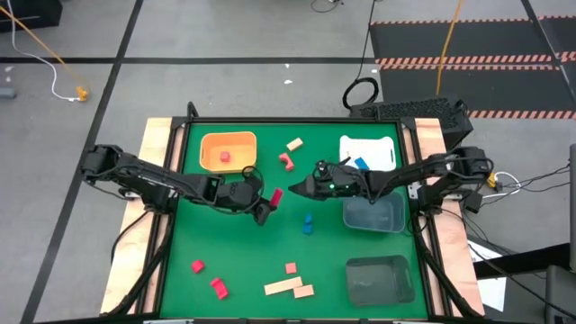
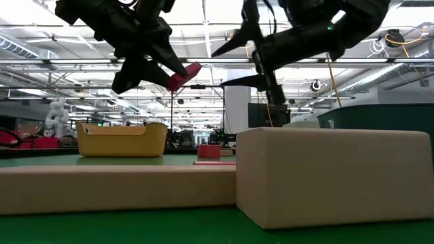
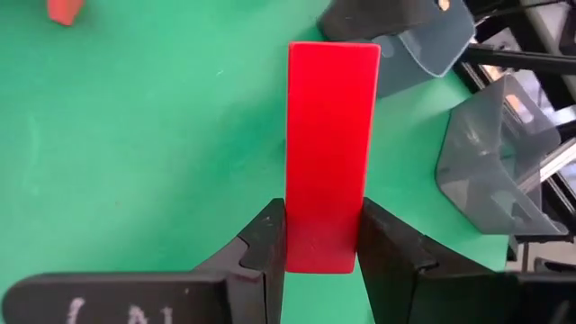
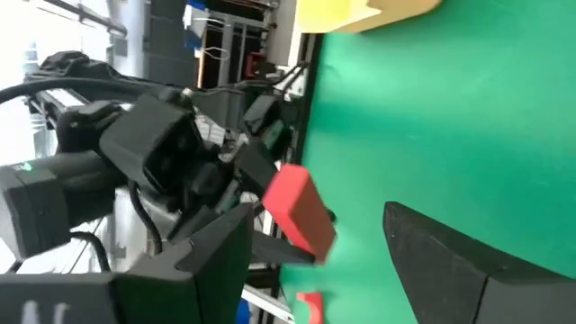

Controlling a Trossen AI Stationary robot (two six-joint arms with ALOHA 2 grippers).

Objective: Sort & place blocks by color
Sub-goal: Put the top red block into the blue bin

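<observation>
My left gripper [image 1: 266,203] hangs over the middle of the green table, shut on a red bar [image 3: 331,153] that is also seen in the low view [image 2: 183,76]. My right gripper [image 1: 301,187] is open just to the right of that bar, its fingers partly spread; its wrist view shows the red bar [image 4: 301,214] ahead of it. Other blocks lie flat on the table: red [image 1: 286,161], tan [image 1: 294,144], blue [image 1: 307,221], red ones [image 1: 198,265] [image 1: 218,286], and tan bars [image 1: 283,287]. My left gripper pinches the red bar by one end [image 3: 322,245] between its two fingers [image 3: 263,252], which press on its two long sides. They come from the table's left and lie across the bar. The bar's free end [image 1: 277,194] sticks out past the fingertips toward the right gripper, lifted clear.
An orange tray [image 1: 209,142] at the far left holds a red block [image 1: 225,157]. A white tray [image 1: 378,144] at the far right holds a blue block [image 1: 360,163]. Two clear grey trays [image 1: 373,216] [image 1: 380,279] stand along the right side.
</observation>
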